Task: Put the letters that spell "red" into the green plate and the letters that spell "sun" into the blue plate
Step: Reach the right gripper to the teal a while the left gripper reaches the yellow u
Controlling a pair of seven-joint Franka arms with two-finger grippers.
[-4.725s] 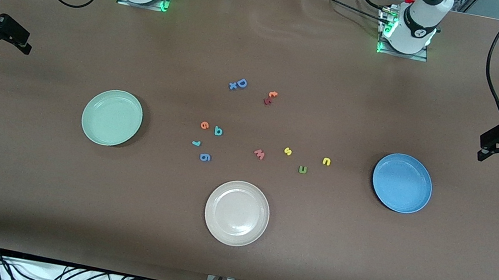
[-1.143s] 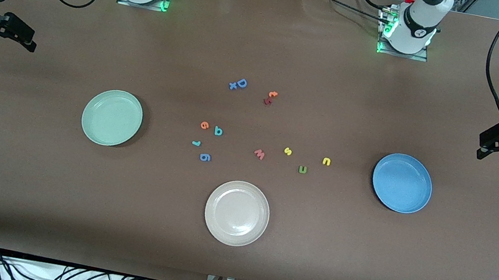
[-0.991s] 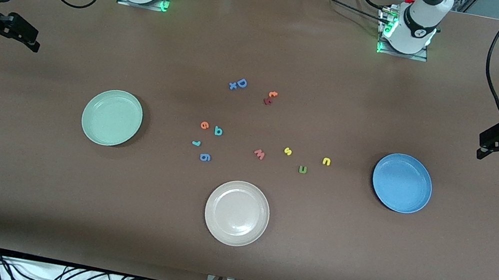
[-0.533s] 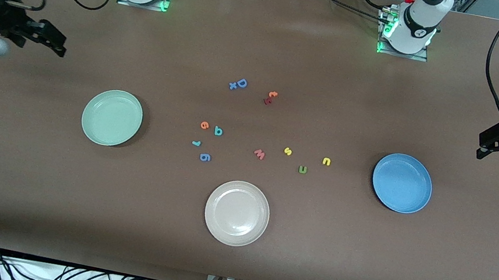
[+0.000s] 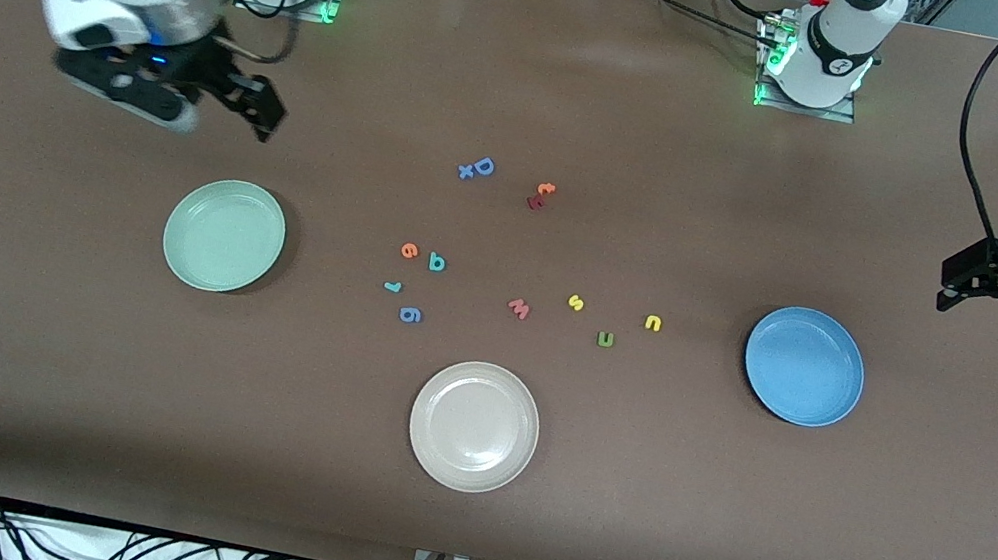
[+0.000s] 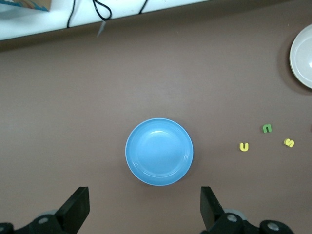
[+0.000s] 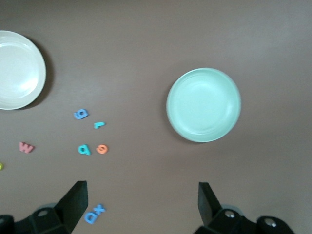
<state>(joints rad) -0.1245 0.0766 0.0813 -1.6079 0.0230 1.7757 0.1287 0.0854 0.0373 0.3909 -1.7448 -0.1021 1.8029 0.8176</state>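
Six task letters lie untouched mid-bench, so you are at the first pickup: your right gripper (image 5: 269,112), fingers spread and empty, hangs above bare bench near the green plate (image 5: 224,235), the "red" letters (image 5: 412,267) and "sun" letters (image 5: 611,321) sit between plates, then the blue plate (image 5: 804,366), and your left gripper (image 5: 965,282), open too, waits; next, lower onto one red letter.

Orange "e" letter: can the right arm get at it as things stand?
Probably yes. The small orange foam "e" lies flat on bare brown table, beside the teal "d" but apart from it. The right pincer hangs open above the table near the pale green round plate, with nothing between.
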